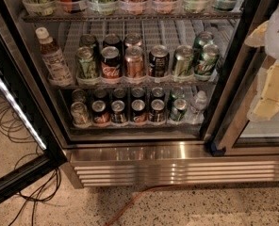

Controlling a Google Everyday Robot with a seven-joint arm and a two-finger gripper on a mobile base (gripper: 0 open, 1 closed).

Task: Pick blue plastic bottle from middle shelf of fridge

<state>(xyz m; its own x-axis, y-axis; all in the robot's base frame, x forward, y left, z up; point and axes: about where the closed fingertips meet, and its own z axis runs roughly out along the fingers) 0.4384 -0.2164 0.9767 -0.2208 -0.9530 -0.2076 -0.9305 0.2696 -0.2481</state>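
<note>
Fridge [168, 166] fills the view, with its door [17, 182] swung open at 8 o'clock. Middle shelf [130, 84] is mostly cans. My gripper [271, 91] sits at 3 o'clock, at the edge of the frame, and I can't tell its state. The blue plastic bottle [54, 58], holding a brown drink, stands at the shelf's 9 o'clock end, with its label unreadable. One red can [110, 62] reads Coca-Cola.
</note>
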